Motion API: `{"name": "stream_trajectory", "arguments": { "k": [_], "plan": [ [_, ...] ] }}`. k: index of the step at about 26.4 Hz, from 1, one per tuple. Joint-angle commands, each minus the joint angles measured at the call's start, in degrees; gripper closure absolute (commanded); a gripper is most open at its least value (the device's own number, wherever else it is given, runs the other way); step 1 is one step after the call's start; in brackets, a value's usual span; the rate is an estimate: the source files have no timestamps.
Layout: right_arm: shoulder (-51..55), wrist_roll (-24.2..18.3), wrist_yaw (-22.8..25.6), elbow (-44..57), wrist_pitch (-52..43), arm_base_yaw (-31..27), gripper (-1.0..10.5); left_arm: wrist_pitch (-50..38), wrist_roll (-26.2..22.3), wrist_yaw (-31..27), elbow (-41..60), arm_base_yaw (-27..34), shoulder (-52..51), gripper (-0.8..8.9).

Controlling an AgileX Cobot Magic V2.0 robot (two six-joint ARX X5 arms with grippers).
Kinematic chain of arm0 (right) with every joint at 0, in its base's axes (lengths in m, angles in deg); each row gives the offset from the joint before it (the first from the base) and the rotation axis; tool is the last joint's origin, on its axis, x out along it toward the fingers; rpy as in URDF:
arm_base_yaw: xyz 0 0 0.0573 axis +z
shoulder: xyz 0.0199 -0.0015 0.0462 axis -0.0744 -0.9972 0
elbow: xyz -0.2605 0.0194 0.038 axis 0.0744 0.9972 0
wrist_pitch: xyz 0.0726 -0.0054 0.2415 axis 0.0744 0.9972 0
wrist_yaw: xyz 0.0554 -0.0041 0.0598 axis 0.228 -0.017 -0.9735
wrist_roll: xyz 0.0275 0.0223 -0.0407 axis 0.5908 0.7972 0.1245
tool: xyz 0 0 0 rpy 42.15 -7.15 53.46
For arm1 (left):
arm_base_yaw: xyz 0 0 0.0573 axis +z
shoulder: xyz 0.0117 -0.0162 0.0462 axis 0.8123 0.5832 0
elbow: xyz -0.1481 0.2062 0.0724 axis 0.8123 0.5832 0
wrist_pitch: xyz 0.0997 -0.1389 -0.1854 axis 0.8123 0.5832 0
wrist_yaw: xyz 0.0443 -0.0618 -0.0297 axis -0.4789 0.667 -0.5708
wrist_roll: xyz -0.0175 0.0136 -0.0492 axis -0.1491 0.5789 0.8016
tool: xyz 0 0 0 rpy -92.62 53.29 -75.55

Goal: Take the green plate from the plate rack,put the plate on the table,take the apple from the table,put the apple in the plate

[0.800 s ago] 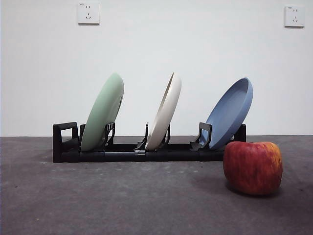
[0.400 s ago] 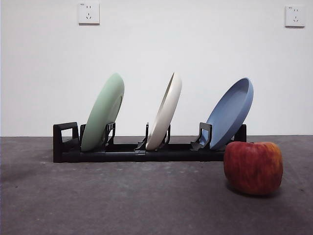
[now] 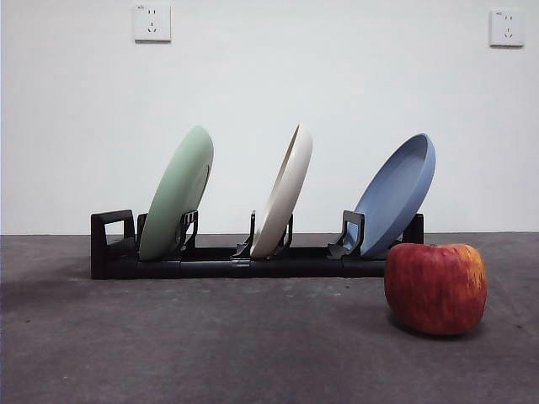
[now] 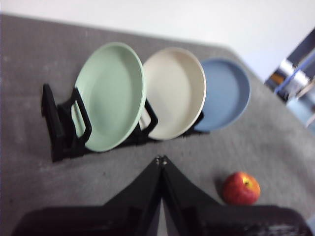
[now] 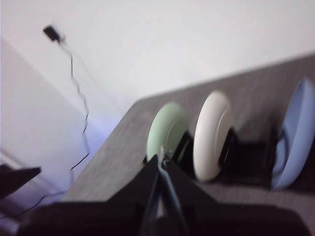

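The green plate [image 3: 177,194] leans in the slot nearest the handle end of the black plate rack [image 3: 210,265]; it also shows as a green plate [image 4: 110,96] in the left wrist view and a green plate [image 5: 166,129] in the right wrist view. A red apple [image 3: 435,288] rests on the dark grey table [image 3: 210,345], in front of the rack's other end; the left wrist sees this apple [image 4: 241,188] too. My left gripper [image 4: 161,159] is shut, above the table short of the rack. My right gripper [image 5: 160,160] is shut, held high and empty.
A cream-white plate [image 3: 284,192] stands in the middle slot and a blue plate [image 3: 396,194] in the end slot behind the apple. A white wall with two sockets rises behind the table. The table's edge [image 5: 98,162] drops off beside the rack's handle end.
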Motion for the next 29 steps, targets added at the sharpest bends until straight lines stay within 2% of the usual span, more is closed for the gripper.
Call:
{"name": "stream_trajectory", "arguments": {
  "k": [1,5,9,15,17,18,19,20,21,24,27,29],
  "plan": [
    [-5.4,-3.7,-0.6,-6.0,7.3,1.1,9.5,7.2,-7.0,-0.4,-9.3,-1.0,7.0,8.19],
    [-13.2,-8.9,1.8,-13.7,17.0,4.9,9.5,13.8,-9.3,-0.5,-19.1,-2.6,15.4,8.19],
    [-19.9,-14.3,6.5,-20.4,24.2,10.8,9.5,17.5,-11.1,-0.7,-25.8,-5.2,22.5,8.19],
    [-25.6,-18.6,15.4,-27.7,30.0,16.5,9.2,17.7,-11.3,-0.6,-27.8,-8.0,27.5,8.02],
    [-26.7,-18.6,16.9,-29.3,30.5,17.7,8.0,17.7,-11.3,-0.7,-27.8,-8.8,28.4,6.95],
    [-27.2,-18.6,17.9,-30.2,30.8,18.3,6.8,17.6,-11.3,-0.7,-27.8,-9.2,28.9,5.72],
    [-27.8,-18.6,19.3,-31.2,31.3,18.7,5.2,17.4,-11.3,-0.7,-27.8,-9.7,29.4,4.26],
    [-28.3,-18.6,20.7,-32.0,31.8,19.1,3.4,16.8,-11.1,-1.2,-27.8,-10.1,30.0,3.26],
    [-28.8,-18.6,21.2,-32.5,32.3,19.5,2.4,15.9,-10.9,-2.1,-27.8,-10.7,30.5,3.11],
    [-30.0,-19.1,21.8,-32.8,34.5,20.7,2.2,12.7,-10.2,-5.3,-27.8,-12.8,32.0,3.11],
    [-30.9,-19.2,22.2,-32.9,35.2,20.9,2.2,7.1,-10.2,-13.3,-27.9,-15.4,34.1,3.11],
    [-30.9,-19.2,22.2,-32.9,35.2,21.1,2.2,3.5,-9.8,-16.7,-28.7,-16.6,36.7,3.11]
  ]
}}
